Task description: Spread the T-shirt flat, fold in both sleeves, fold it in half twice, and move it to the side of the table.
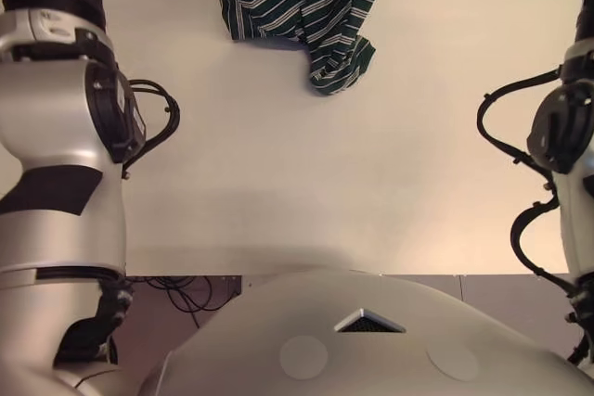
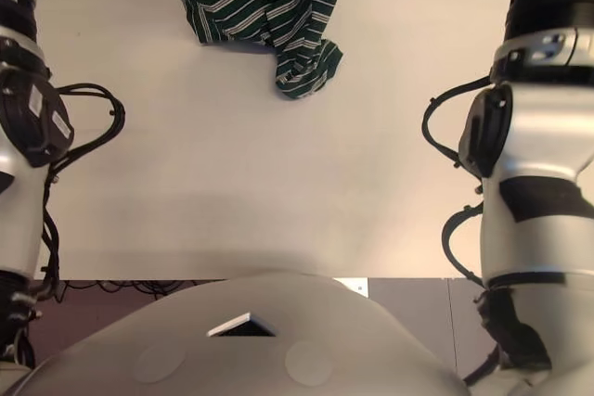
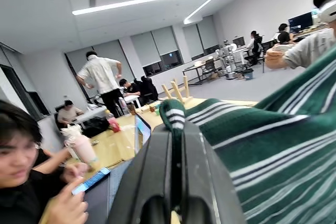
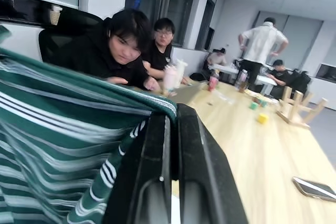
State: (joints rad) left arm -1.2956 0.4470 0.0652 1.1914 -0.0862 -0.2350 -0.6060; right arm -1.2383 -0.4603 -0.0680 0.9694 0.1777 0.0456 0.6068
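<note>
A green T-shirt with white stripes (image 1: 295, 2) hangs at the far middle of the white table (image 1: 278, 183). Its lower end, a bunched sleeve (image 1: 340, 64), rests on the tabletop. In the left wrist view my left gripper (image 3: 176, 129) is shut, with a fold of the striped cloth (image 3: 273, 145) pinched between its black fingers. My right gripper (image 4: 172, 116) is likewise shut on the shirt's cloth (image 4: 63, 124), which drapes away to one side of it. Both grippers hold the shirt up off the table.
The table's near edge (image 1: 297, 273) runs just in front of my body, with cables (image 1: 186, 294) under it. My two forearms (image 1: 65, 136) (image 2: 529, 136) stand along the table's left and right sides. The tabletop between them is bare.
</note>
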